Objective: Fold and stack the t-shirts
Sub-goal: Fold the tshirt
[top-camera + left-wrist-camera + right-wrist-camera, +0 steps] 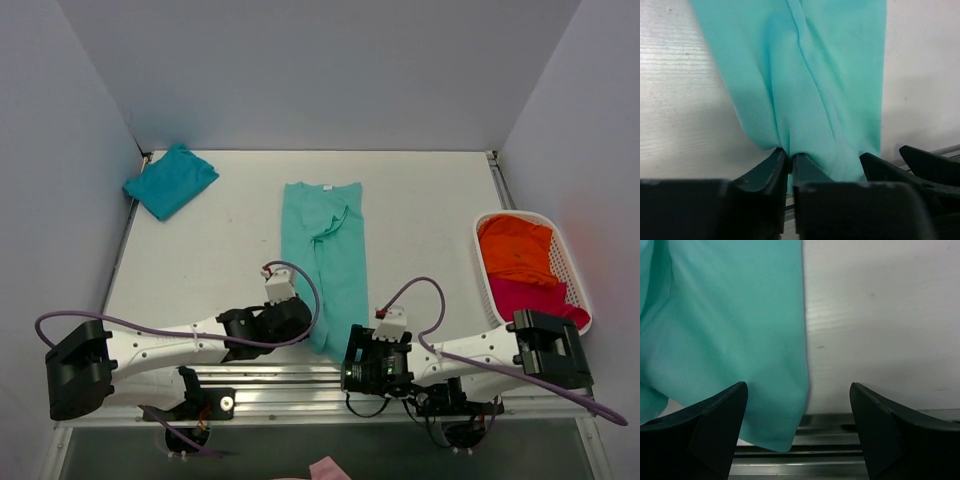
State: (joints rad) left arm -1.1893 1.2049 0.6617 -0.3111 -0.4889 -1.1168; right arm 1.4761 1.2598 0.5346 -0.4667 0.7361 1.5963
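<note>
The light mint-green t-shirt lies folded lengthwise in a long strip down the table's middle, its white neck label at the far end. My left gripper is shut on a pinch of its near left hem, seen in the left wrist view with the mint cloth bunched above the jaws. My right gripper is open at the near right corner. In the right wrist view the shirt's corner hangs between the left finger and the gap. The darker teal t-shirt lies folded at the back left.
A white basket at the right edge holds an orange shirt and a magenta shirt. A metal rail runs along the table's near edge under the shirt's corner. Grey walls enclose the table.
</note>
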